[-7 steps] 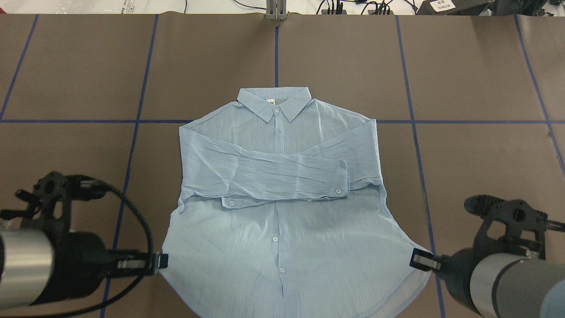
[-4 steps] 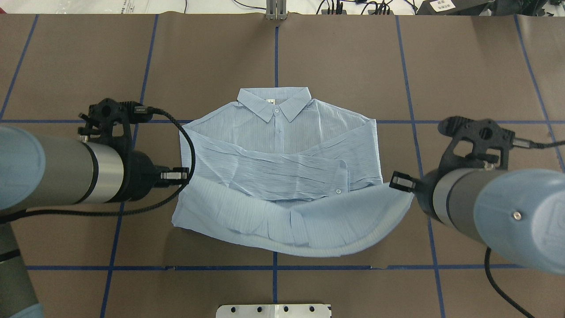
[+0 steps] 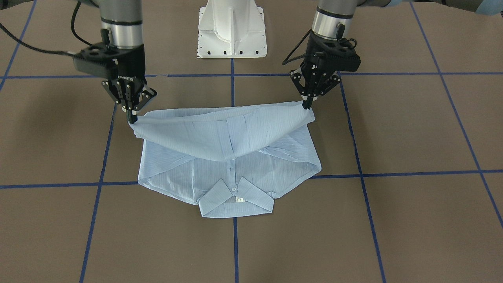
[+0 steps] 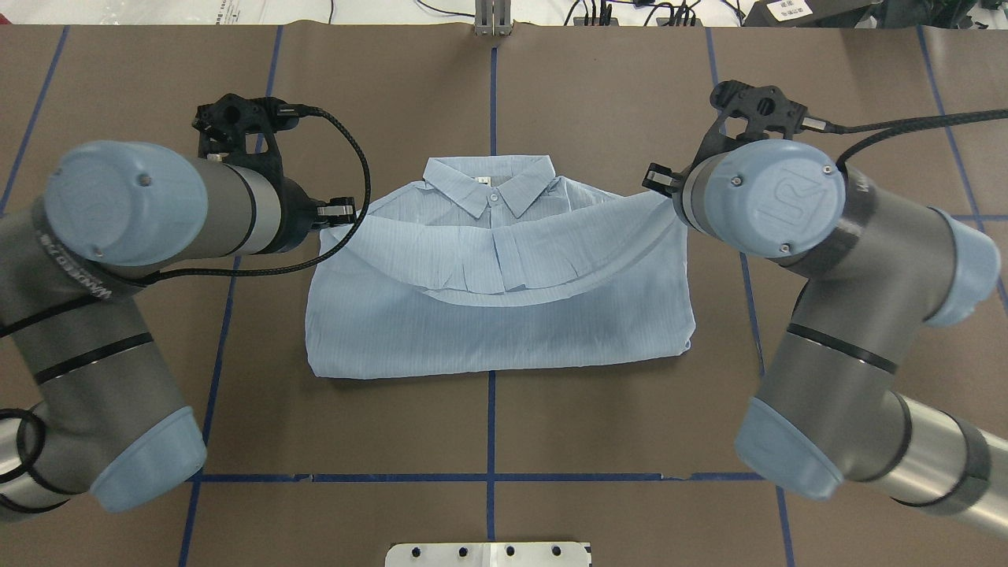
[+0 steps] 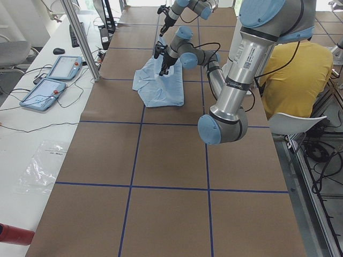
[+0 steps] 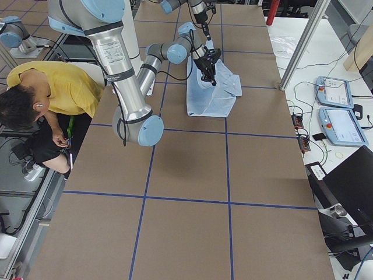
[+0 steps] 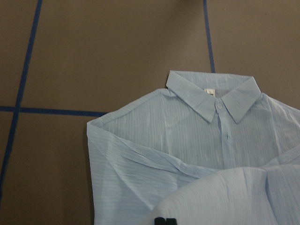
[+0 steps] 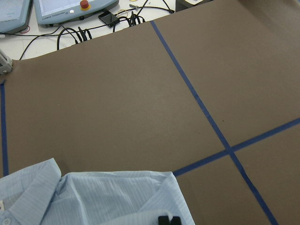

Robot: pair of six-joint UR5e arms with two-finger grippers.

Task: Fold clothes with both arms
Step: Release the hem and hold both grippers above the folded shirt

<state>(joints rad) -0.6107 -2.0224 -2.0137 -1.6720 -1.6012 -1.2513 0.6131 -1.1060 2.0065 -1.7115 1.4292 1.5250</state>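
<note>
Shirt [image 4: 496,339] lies doubled, hem [image 4: 496,293] sagging toward collar [image 4: 488,179]; left tool [image 3: 305,105] and right tool [image 3: 131,118] pinch its corners.

Brand marks only
"UR" embossed on the right arm's blue cap [image 4: 781,197]; "ROBOTIQ" on the right tool [image 3: 132,118]

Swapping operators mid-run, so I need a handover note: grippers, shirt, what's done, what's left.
Left gripper: shut on one hem corner of the shirt.
Right gripper: shut on the other hem corner.
Shirt: flat on the table, collar on the far side from the robot, buttons up.
Done: the bottom half is doubled over toward the collar, with the fold line along the edge nearest the robot.
Left: the hem hangs between the grippers, sagging in the middle, just short of the collar. Probably lower it, open both grippers and pull clear, then do any further folds.
</note>
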